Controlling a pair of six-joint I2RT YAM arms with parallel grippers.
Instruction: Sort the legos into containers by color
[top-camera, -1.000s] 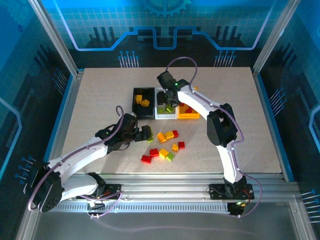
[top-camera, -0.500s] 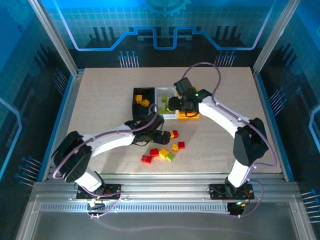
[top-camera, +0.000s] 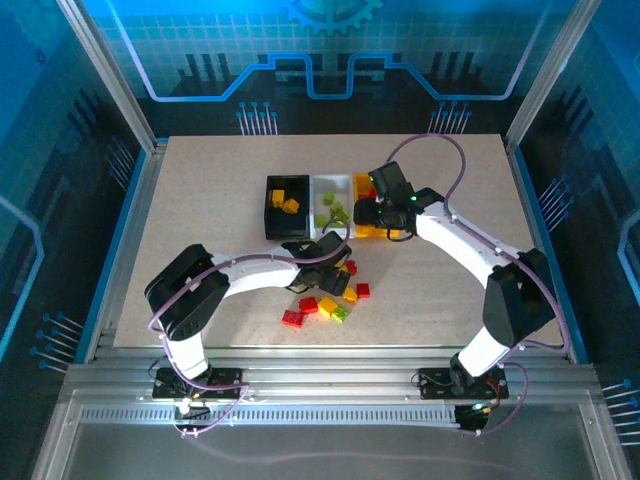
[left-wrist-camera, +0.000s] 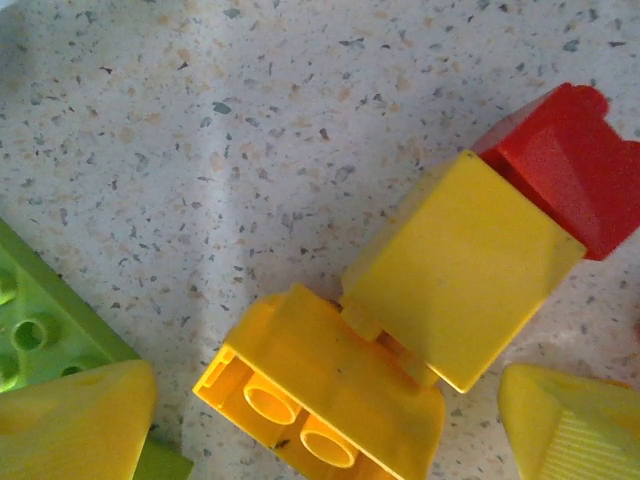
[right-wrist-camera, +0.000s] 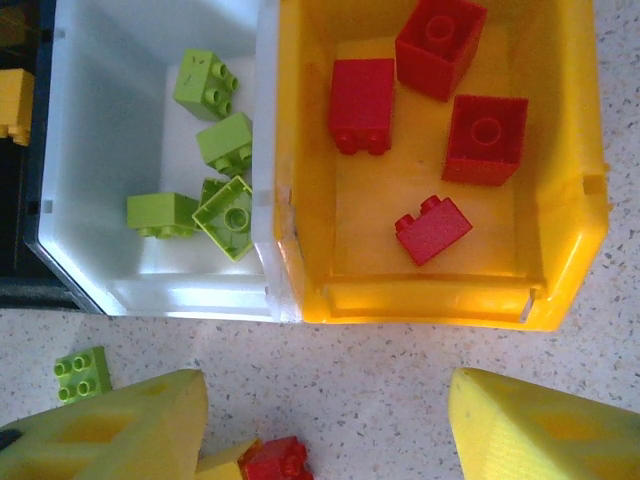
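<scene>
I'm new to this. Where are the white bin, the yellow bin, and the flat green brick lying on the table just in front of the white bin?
white bin (right-wrist-camera: 180, 295), right wrist view, on its near wall.
yellow bin (right-wrist-camera: 430, 300), right wrist view, on its near wall.
green brick (right-wrist-camera: 82, 375), right wrist view, on its studded top.

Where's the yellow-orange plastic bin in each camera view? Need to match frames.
Top external: yellow-orange plastic bin at centre, rightmost of the bin row.
Right wrist: upper right, holding red bricks.
Shared landmark: white plastic bin touching its left side.
</scene>
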